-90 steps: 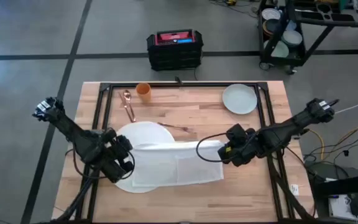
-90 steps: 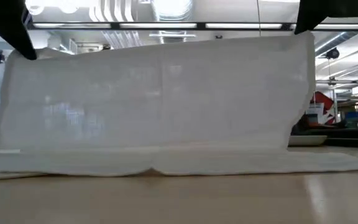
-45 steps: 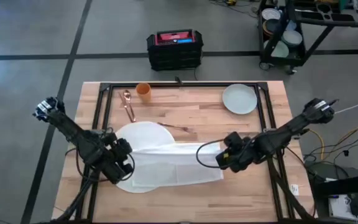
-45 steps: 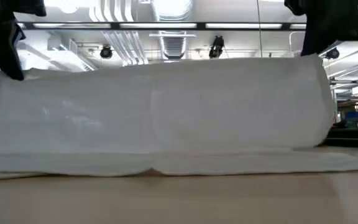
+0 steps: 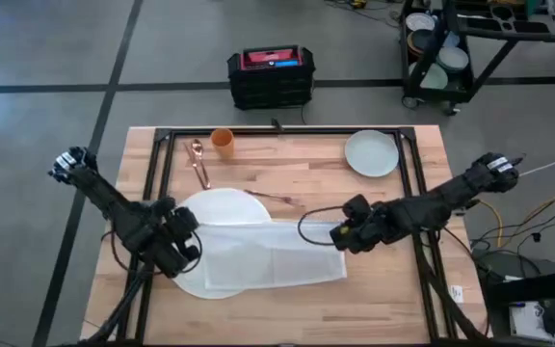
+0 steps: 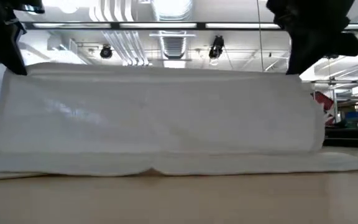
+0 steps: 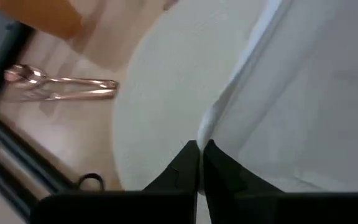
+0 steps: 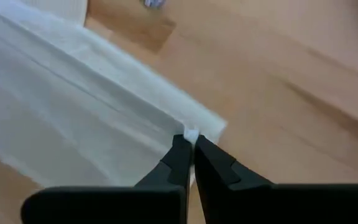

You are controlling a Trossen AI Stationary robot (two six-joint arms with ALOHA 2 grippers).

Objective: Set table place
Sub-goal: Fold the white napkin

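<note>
Butcher-block table [image 5: 297, 173], light wood, black frame rail, workshop floor beyond

- Place: round white mat [image 5: 222, 210], toward the table's left front, half covered by item below
- White cloth [image 5: 273, 258]: lies across the mat and runs right along the front half of the table; its rear edge is lifted and arched, as the low view shows
- My left gripper [image 7: 200, 149]: fingers pinched on the cloth's left rear corner, above the mat
- My right gripper [image 8: 189, 144]: fingers pinched on the cloth's right rear corner, over bare wood
- Back edge: orange cup [image 5: 223, 141] and copper spoon [image 5: 199, 162] at left, pale plate [image 5: 371, 153] toward the right corner, another utensil [image 5: 270, 196] beside the mat

Step, by my judgement: folding or laying the cloth. Next move calls for both corners travelling level and together, then letting go flat
</note>
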